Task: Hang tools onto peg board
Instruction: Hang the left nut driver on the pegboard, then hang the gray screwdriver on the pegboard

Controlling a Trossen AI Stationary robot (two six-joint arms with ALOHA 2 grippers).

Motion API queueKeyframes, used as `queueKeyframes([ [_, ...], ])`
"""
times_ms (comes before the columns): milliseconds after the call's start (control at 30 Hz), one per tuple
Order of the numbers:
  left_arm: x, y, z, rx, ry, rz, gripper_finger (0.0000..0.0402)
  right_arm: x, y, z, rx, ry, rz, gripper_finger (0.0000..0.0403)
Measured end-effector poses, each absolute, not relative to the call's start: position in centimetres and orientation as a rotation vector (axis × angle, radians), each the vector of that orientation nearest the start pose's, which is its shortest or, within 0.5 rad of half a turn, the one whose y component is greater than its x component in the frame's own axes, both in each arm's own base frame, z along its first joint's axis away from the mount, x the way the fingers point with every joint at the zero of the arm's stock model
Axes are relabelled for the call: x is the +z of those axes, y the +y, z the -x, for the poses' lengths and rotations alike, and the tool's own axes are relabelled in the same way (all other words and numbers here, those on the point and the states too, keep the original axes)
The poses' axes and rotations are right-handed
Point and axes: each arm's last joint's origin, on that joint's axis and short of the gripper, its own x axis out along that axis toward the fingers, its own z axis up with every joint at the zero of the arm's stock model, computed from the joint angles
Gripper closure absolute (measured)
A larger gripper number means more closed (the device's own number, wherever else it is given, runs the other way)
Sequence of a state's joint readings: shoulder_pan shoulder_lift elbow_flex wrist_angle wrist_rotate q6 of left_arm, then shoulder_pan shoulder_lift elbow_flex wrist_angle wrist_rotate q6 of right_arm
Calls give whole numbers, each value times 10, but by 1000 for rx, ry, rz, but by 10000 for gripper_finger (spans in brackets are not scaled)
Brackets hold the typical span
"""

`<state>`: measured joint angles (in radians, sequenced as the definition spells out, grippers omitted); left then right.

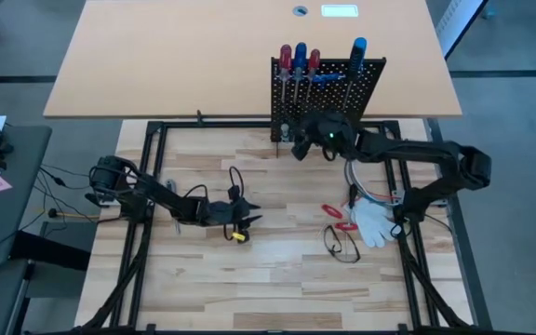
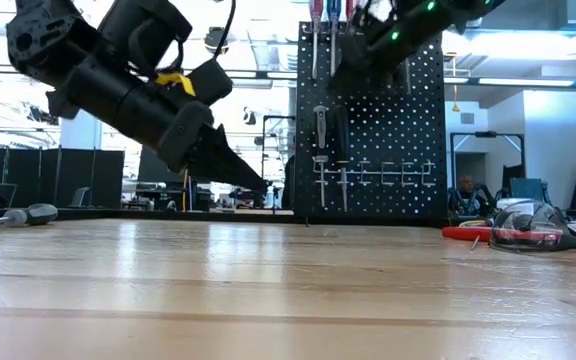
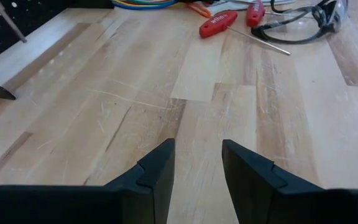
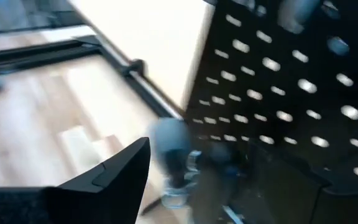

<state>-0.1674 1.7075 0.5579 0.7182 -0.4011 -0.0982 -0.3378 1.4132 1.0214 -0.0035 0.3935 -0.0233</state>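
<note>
The black peg board (image 1: 328,88) stands upright at the table's far side. Red- and blue-handled screwdrivers (image 1: 300,58) stick up from its top row, and more tools hang on its face (image 2: 320,130). My right gripper (image 1: 307,141) is open close in front of the board near its left part, touching nothing; the right wrist view shows the holed panel (image 4: 278,81) very near. My left gripper (image 3: 197,174) hovers open over the bare wood at the table's middle left, holding nothing. A red-handled screwdriver (image 3: 218,23) and a second red-handled tool (image 3: 255,11) lie flat on the table to the right.
Safety glasses (image 1: 342,244), a white glove (image 1: 372,223) and coloured cables (image 1: 370,186) lie on the right side near the red tools. A grey-handled tool (image 2: 28,213) lies far left. A black frame (image 1: 147,186) borders the wooden table. Bare wood lies along the near part (image 1: 268,288).
</note>
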Motion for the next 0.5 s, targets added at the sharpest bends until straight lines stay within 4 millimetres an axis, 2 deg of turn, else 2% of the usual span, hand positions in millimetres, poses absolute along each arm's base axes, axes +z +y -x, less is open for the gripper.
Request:
queueKeyframes([
  [67,130,-41,-293,245,418,-32,273,294,-102,-293,-678,421,48,125],
  [200,151,-48,-289,296,523,-83,279,293,-73,-291,-587,479,64,124],
  [300,169,-56,-280,346,686,-102,286,278,-46,-293,-508,513,52,124],
  [400,183,-60,-264,392,891,4,291,256,-18,-291,-433,546,51,124],
  [500,182,-61,-236,424,1181,192,292,240,3,-287,-425,503,117,123],
])
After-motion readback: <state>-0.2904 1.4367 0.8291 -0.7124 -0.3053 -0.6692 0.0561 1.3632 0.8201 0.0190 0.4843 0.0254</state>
